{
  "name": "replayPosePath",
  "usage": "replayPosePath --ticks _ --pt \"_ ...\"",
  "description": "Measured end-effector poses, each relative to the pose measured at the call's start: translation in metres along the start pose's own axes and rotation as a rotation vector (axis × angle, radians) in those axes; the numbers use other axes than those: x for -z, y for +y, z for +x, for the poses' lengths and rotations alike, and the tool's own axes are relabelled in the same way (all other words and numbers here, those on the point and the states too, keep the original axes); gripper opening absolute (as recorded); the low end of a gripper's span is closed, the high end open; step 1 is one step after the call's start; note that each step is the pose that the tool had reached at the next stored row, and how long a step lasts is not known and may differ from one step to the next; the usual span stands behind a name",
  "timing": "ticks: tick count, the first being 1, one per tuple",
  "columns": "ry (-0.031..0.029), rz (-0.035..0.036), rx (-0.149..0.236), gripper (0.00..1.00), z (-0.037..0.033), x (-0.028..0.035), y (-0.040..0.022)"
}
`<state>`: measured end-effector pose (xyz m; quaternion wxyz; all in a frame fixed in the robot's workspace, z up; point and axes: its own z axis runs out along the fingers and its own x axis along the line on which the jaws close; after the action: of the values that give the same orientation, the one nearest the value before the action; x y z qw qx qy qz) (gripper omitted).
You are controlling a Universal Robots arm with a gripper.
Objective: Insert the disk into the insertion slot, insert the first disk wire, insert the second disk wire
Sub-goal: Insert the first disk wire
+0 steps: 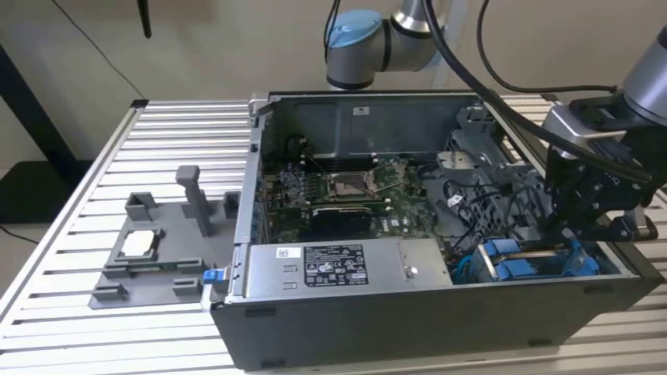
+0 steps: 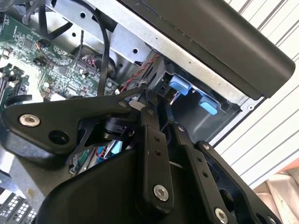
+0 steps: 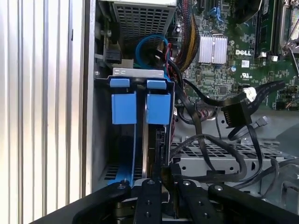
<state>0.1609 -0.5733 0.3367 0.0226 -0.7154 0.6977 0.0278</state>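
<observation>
- Reaching down into the open computer case, the gripper hangs at the lower right of the exterior view.
- The disk stands on its edge inside the insertion slot in the first wrist view. Its bright blue frame faces the camera.
- A second blue frame sits just beside the disk.
- The gripper is right at the near end of the disk and in line with it.
- The pincer is nearly closed, but I cannot tell if it is holding the disk.
- A black wire plug lies loose by the green board, well apart from the disk.
- A blue wire curls near the far end of the slot.
- At the exterior view's left, a grey stand with posts rests on the striped metal table, just beside the case.
</observation>
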Motion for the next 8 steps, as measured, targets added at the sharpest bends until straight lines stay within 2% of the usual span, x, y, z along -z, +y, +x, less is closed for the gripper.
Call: replayPosePath --ticks 8 --pt "-0.0003 0.0005 -0.006 0.19 0.0004 -0.0053 0.0000"
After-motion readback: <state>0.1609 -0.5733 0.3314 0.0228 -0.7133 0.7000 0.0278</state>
